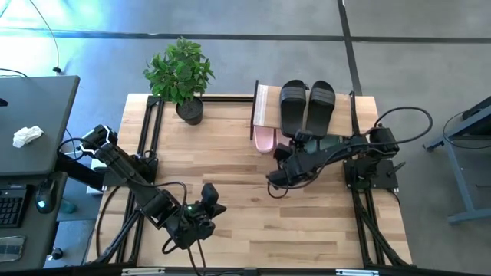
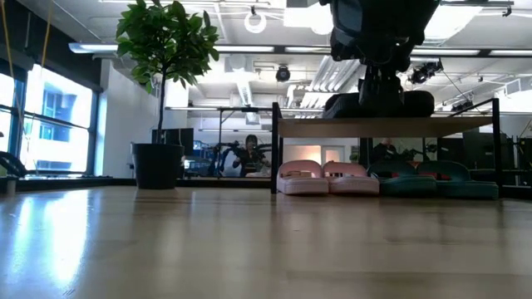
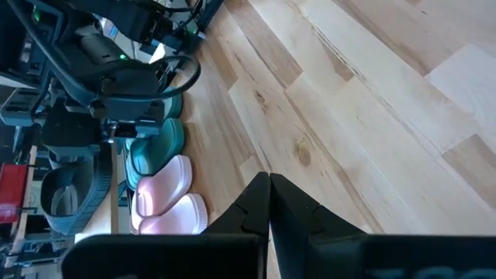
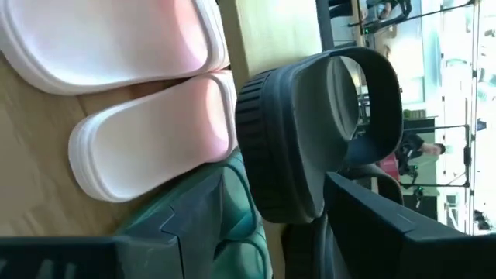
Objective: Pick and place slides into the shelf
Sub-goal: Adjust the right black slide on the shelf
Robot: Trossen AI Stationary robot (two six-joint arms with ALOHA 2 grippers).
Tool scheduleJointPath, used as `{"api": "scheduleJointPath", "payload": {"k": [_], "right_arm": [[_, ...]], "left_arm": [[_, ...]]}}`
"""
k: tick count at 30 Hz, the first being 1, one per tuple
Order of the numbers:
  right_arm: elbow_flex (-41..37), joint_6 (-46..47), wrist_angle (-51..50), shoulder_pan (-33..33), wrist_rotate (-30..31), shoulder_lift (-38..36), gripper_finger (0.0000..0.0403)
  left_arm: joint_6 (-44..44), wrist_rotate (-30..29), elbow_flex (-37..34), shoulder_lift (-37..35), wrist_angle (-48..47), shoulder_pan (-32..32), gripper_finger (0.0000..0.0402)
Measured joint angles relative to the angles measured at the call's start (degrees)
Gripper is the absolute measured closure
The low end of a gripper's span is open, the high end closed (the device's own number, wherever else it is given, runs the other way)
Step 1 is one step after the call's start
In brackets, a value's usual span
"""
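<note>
**Claw status and slide placement at the shelf**

Right claw (image 1: 285, 178) sits just in front of the shelf (image 1: 265, 103), over the bench; its fingers stand partly open, and whether they grip anything cannot be told. In its wrist view a black slide (image 4: 310, 124) fills the space directly ahead of the fingers. Left claw (image 1: 205, 215) waits near the front edge of the bench, well apart from the shelf, with its fingers (image 3: 291, 213) pressed together and nothing between them.

Surface: the bench (image 1: 230, 153) is a light butcher-block wooden top with black rails along both sides. A potted plant (image 1: 182, 75) stands at its far left corner. The room beyond is an open workspace with ceiling ducts and large windows; a person (image 2: 249, 154) is seated in the background. A grey desk (image 1: 31, 123) stands left of the bench.

Count: six slides.
- Two black slides (image 1: 306, 106) lie side by side on top of the shelf board.
- Two pale pink slides (image 2: 326, 177) rest on the bench under the shelf, on its left portion.
- Two teal green slides (image 2: 432, 178) rest beside them, under its right portion.

Appearance: each slide has a thick moulded sole and one wide strap. The shelf is a light wooden board on thin black metal legs.
</note>
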Motion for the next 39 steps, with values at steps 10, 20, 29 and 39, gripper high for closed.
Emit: {"api": "scheduleJointPath", "payload": {"k": [10,20,29,39], "right_arm": [[0.00,0.11,-1.70,1.44,-3.19,-0.62,0.0189],[0.00,-0.11,-1.53,3.21,-4.03,-6.86,0.0189],[0.00,-4.21,2.06,8.03,-9.71,-14.33,0.0189],[-1.57,5.06,-9.38,16.32,-12.57,-21.21,0.0189]], "left_arm": [[-0.01,0.19,0.00,0.00,-0.23,0.00,0.0401],[-0.02,0.22,-1.28,0.02,-0.50,0.00,0.0401],[-0.02,0.23,-1.53,0.02,-1.22,0.00,0.0401],[0.00,-1.81,-1.53,0.02,-2.15,0.06,0.0401]]}}
